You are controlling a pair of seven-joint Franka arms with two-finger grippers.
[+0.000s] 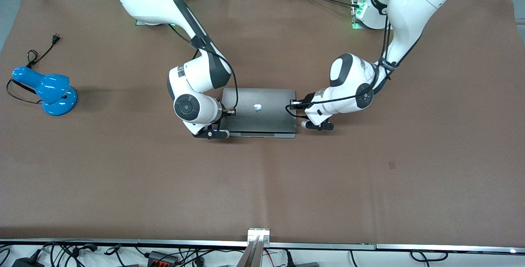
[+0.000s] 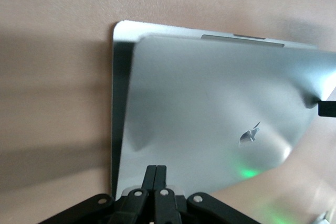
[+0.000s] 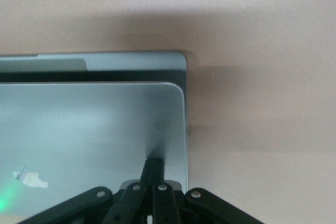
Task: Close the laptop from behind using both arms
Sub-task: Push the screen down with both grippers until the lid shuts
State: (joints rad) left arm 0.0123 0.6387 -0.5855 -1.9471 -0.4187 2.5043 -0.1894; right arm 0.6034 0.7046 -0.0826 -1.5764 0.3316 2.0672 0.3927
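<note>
The silver-grey laptop [image 1: 262, 119] lies in the middle of the table with its lid tilted low over the base and the apple logo up. A thin strip of base shows along the edge nearer the front camera. My right gripper [image 1: 229, 112] is shut, its fingertips pressed on the lid near the corner toward the right arm's end. My left gripper [image 1: 293, 103] is shut, its tips on the lid edge toward the left arm's end. The left wrist view shows the lid [image 2: 210, 103] and shut left gripper [image 2: 157, 167]. The right wrist view shows the lid [image 3: 94, 124] and shut right gripper [image 3: 154, 160].
A blue desk lamp [image 1: 49, 90] with a black cord and plug [image 1: 55, 37] lies toward the right arm's end of the table. A metal bracket [image 1: 258, 234] and loose cables sit at the table edge nearest the front camera.
</note>
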